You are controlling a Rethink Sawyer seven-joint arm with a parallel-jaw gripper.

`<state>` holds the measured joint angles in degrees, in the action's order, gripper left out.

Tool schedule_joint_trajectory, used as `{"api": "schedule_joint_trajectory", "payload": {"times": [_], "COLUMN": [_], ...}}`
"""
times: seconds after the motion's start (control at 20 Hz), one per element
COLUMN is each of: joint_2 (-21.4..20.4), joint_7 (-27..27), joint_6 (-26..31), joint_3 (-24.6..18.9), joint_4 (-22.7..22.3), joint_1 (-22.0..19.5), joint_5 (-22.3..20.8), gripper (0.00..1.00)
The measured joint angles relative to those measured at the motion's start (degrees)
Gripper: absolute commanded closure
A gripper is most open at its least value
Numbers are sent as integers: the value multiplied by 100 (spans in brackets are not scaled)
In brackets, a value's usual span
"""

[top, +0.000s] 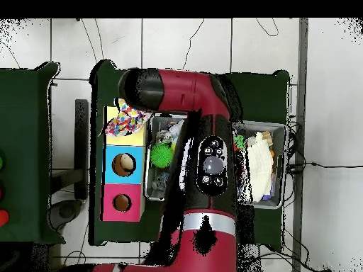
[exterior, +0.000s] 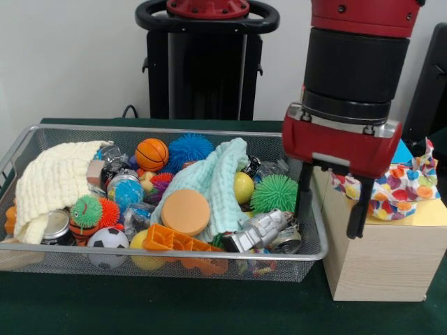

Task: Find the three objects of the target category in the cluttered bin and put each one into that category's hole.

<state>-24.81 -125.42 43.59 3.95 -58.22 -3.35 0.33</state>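
Observation:
The wire mesh bin (exterior: 160,129) stands on the green table, full of toys and cloths; in the overhead view (top: 278,202) my arm covers its middle. Dotted white cloth (exterior: 405,183) lies heaped on the yellow top (exterior: 427,216) of the pale wooden box (exterior: 377,265) to the right of the bin. It also shows in the overhead view (top: 125,120). The cloth hides the hole. My gripper (exterior: 332,206) hangs open and empty at the box's near left corner, just in front of the cloth. I cannot make out other dotted pieces in the bin.
In the bin lie a cream cloth (exterior: 52,181), a mint cloth (exterior: 209,178), an orange disc (exterior: 185,211), a basketball (exterior: 151,153), spiky balls (exterior: 274,193) and a silver figure (exterior: 262,229). The blue-topped box (top: 124,164) adjoins the yellow one, and the red-topped box (top: 122,203) the blue one.

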Motion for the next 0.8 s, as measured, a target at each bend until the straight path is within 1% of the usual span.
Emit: {"api": "schedule_joint_trajectory", "payload": {"times": [0.3,0.8], "joint_2": [-5,-37], "joint_7": [0,0], "joint_6": [257,467], "joint_3": [-172,-477], "joint_4": [0,-8], "joint_1": [87,130], "joint_5": [-35,-73], "gripper": [0,0]}}
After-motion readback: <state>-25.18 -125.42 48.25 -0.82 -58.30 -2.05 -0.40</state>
